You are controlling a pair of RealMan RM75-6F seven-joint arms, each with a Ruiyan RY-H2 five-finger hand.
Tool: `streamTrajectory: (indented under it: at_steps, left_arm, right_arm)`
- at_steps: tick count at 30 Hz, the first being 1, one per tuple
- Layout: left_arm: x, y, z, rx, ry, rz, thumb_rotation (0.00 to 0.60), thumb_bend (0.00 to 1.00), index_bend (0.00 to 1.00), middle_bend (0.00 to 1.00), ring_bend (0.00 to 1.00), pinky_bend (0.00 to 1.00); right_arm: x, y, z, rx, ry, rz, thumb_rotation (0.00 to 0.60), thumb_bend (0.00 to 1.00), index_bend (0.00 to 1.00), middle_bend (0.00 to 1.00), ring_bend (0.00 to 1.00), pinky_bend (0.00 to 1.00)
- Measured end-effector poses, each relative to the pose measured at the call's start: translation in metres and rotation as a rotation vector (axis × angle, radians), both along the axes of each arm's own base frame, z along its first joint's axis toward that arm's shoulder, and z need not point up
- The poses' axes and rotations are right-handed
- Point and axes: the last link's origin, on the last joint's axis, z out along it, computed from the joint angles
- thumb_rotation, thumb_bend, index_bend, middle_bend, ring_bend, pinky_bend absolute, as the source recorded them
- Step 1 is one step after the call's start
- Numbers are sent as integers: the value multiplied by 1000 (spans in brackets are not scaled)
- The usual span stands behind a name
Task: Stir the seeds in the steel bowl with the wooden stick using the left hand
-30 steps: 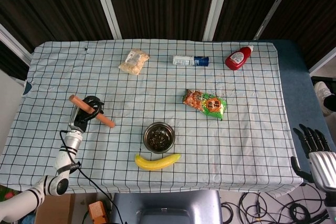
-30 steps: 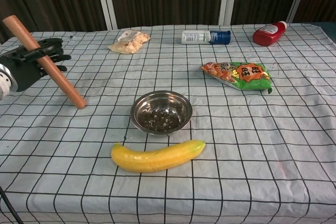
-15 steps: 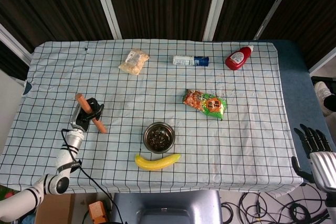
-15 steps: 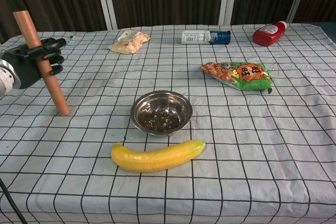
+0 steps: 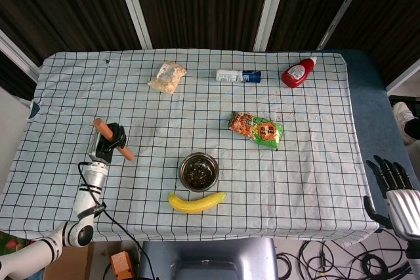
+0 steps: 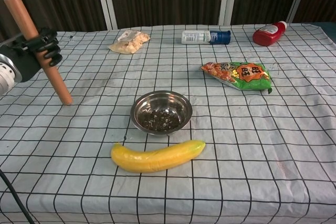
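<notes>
My left hand grips a long wooden stick near its middle, holding it steeply tilted above the cloth at the table's left side. The steel bowl with dark seeds in its bottom stands near the front middle, well to the right of the stick's lower end. My right hand hangs off the table's front right corner with its fingers spread and nothing in it.
A banana lies just in front of the bowl. A snack packet lies to the right, and a beige bag, a lying bottle and a red ketchup bottle line the far edge.
The left hand has risen and turned the stick from a shallow slant to a steeper one, its lower end swinging left, away from the bowl. The right hand has not moved.
</notes>
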Motion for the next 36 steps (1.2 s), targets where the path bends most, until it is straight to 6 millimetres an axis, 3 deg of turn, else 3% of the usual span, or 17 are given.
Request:
streamTrajectory:
  at_steps: [7, 13, 20, 26, 36]
  left_arm:
    - [28, -10, -1, 70, -28, -68, 600, 1000, 1000, 1000, 916, 1000]
    - [79, -19, -9, 40, -66, -170, 600, 1000, 998, 1000, 909, 1000]
    - [129, -27, -41, 0, -21, -272, 600, 1000, 994, 1000, 899, 999]
    - [147, -34, -75, -56, 2, -304, 600, 1000, 988, 1000, 897, 994]
    - [157, -51, -94, -76, 29, -365, 600, 1000, 984, 1000, 887, 987]
  right_arm:
    - [0, -1, -2, 10, 3, 2, 600, 445, 0, 0, 0, 0]
    - [2, -1, -5, 28, 6, 9, 600, 446, 0, 0, 0, 0]
    - [1, -2, -3, 28, 2, 7, 600, 446, 0, 0, 0, 0]
    - [-1, -2, 3, 12, -13, -1, 600, 445, 0, 0, 0, 0]
    - [-1, 0, 6, 12, -24, 4, 600, 445, 0, 0, 0, 0]
